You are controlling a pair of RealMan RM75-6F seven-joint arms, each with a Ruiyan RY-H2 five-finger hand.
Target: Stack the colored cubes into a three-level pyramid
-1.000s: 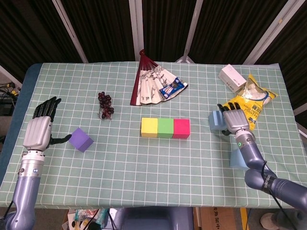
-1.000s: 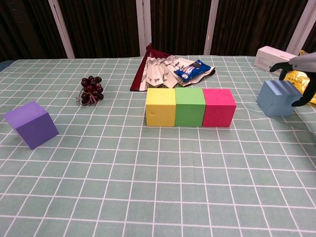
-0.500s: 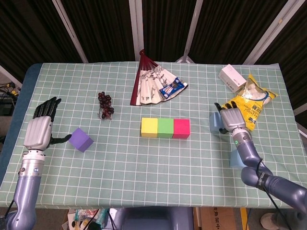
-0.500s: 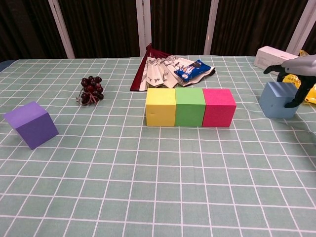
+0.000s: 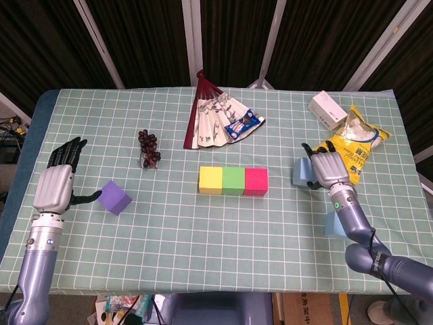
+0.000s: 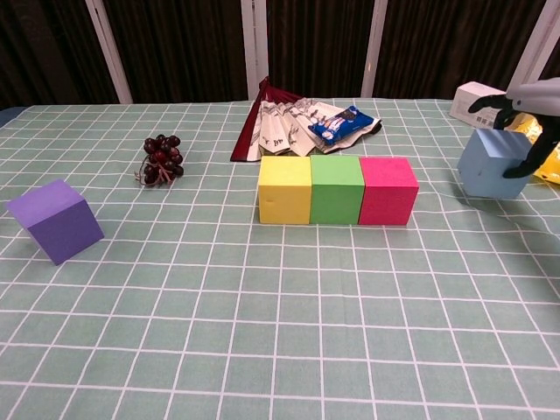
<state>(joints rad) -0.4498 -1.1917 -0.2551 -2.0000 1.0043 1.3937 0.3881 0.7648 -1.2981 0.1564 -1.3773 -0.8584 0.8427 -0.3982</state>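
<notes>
Head view: yellow cube [image 5: 210, 180], green cube [image 5: 233, 181] and pink cube [image 5: 256, 181] sit touching in a row mid-bench [image 5: 203, 237]. The right hand [image 5: 329, 169] grips a pale blue cube [image 5: 300, 172] to their right; another blue cube [image 5: 334, 223] lies nearer, beside the forearm. The left hand [image 5: 57, 184], fingers apart, holds nothing beside the purple cube [image 5: 114, 197].

Chest view: the fingers [image 6: 490, 102] wrap the blue cube [image 6: 490, 165], lifted slightly off the cloth. The left hand and second blue cube are out of frame.
</notes>
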